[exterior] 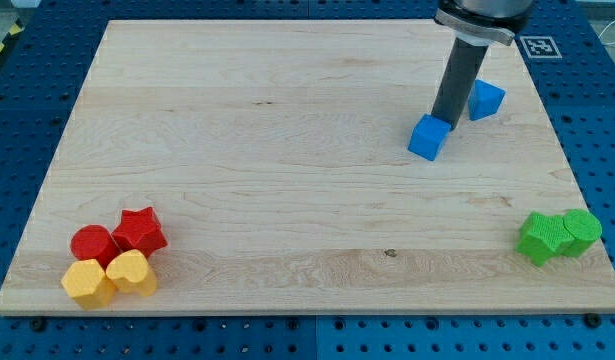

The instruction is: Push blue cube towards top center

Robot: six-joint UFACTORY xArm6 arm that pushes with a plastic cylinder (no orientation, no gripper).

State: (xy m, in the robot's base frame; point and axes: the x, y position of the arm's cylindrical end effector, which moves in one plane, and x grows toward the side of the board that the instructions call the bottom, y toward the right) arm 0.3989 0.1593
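A blue cube [428, 137] lies on the wooden board [287, 150] at the view's right, above mid-height. My tip [444, 119] stands right at the cube's upper right edge, touching or nearly touching it. The dark rod rises from there to the view's top. A second blue block [485, 99], wedge-like in shape, lies just right of the rod, partly hidden by it.
A red cylinder [93, 244], a red star [140, 230], a yellow hexagon [88, 283] and a yellow heart [132, 273] cluster at the bottom left. Two green blocks [543, 237] [583, 231] sit at the right edge. A fiducial tag [539, 45] lies off the board's top right.
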